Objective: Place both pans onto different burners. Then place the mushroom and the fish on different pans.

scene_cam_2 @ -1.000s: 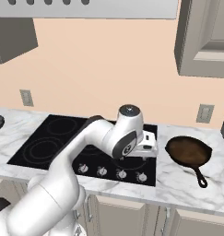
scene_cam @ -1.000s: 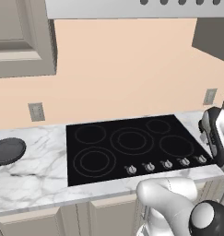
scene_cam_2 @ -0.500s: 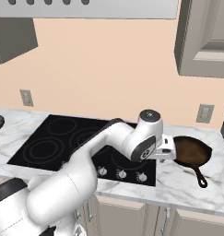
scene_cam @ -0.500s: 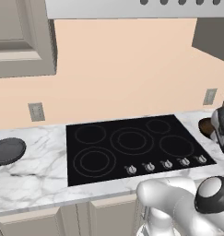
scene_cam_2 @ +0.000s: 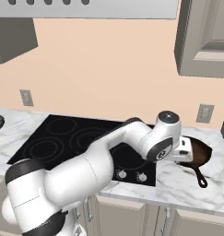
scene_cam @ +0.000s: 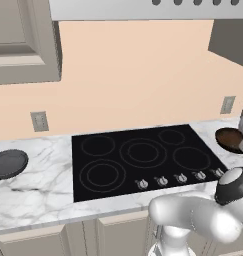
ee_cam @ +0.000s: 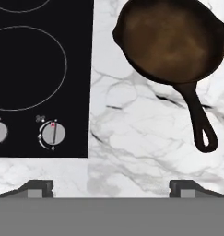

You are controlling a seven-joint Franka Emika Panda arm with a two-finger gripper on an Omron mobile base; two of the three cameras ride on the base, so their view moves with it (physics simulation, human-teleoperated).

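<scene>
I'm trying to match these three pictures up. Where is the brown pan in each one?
Left base view: brown pan at the far right edge, on the marble counter.
Right base view: lower right, partly behind the arm's hand.
Hand view: top right, handle pointing down the picture.
Shared landmark: the black cooktop, which lies beside the pan in all three.

— What do we see of the robot arm (scene_cam_2: pixel 99 161)?
— Smooth, glossy white rounded segments with dark grey joint caps.
— And the fingertips (ee_cam: pixel 37 187)?
— We note two small dark wedge-shaped tips.
</scene>
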